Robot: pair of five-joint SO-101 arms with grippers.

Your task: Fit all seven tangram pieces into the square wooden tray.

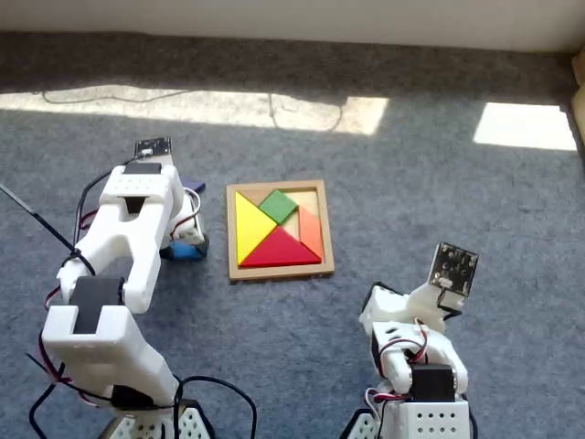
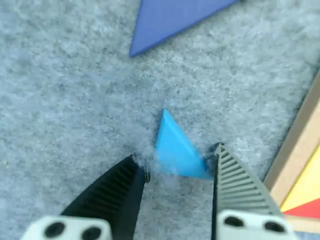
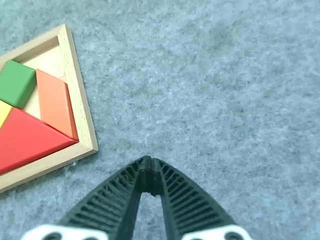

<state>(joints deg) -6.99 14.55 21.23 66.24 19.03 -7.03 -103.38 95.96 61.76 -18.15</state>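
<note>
**Left fingers straddling the light blue triangle, tray just to one side**

Left fingers [image 2: 117,192] are standing open, one on each side of the light blue triangle [image 2: 176,150], gripping nothing yet. The triangle is lying flat on the grey-covered table [image 2: 60,90] with its broad end sitting between the two tips. Its sharp point is aiming away from the wrist, toward the dark blue triangle [image 2: 170,17] lying farther out. Its longest edge is facing the finger on the tray side, whose tip is sitting right at one corner. The other finger is waiting just beside the short edge. Whether either is pressing on the piece I cannot tell.

Judging from that, a straight close is looking likely to catch the piece across its wide end. The slanting long edge could be letting it twist or squirt forward as the fingers come together.

Just beyond the tray-side finger, the square wooden tray [image 2: 295,145] is lying near, so the carry is looking short. In the high view it is holding the yellow triangle [image 1: 247,229], the red triangle [image 1: 283,249], the green square [image 1: 279,206] and the orange parallelogram [image 1: 311,230]. Bare wood is showing along its far edge and far corner.

Right fingers [image 3: 175,195] are resting closed on nothing, tips together over bare table, well apart from both blue pieces on the tray's other side. The left arm is plainly the nearer one for this piece.
</note>
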